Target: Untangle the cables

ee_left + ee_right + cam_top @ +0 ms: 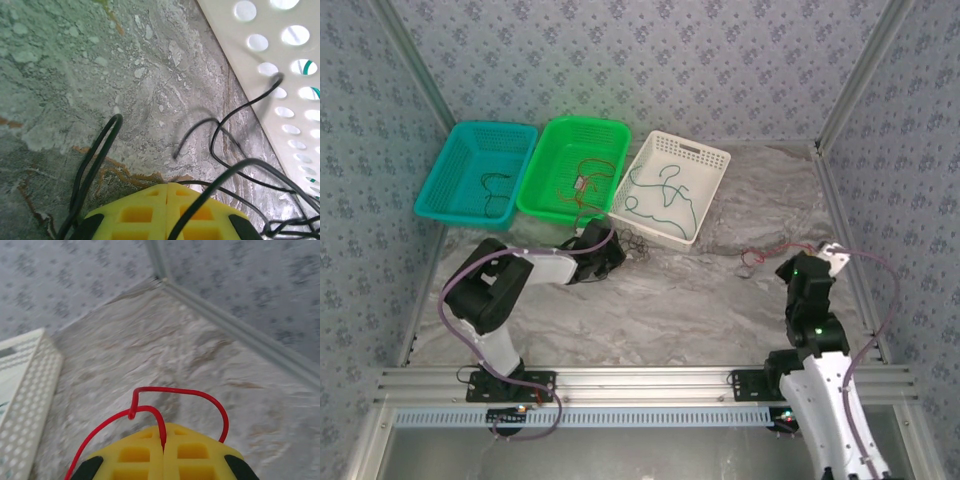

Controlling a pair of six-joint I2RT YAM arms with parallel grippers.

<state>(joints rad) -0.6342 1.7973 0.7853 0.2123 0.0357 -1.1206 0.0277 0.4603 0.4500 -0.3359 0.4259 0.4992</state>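
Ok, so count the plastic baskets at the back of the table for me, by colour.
Teal perforated plastic basket: 1
Green perforated plastic basket: 1
White perforated plastic basket: 1
Total: 3

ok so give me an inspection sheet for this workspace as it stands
surface: marbled table, no spills seen
job's things: black cable loose on table by white basket; red cable on table at right; sorted cables in teal basket, green basket and white basket
clutter: nothing seen
tools: left tool shut among black cable loops, hold unclear; right tool shut on red cable
cables: lilac arm cables loop along both arms
surroundings: patterned walls, aluminium frame at near edge
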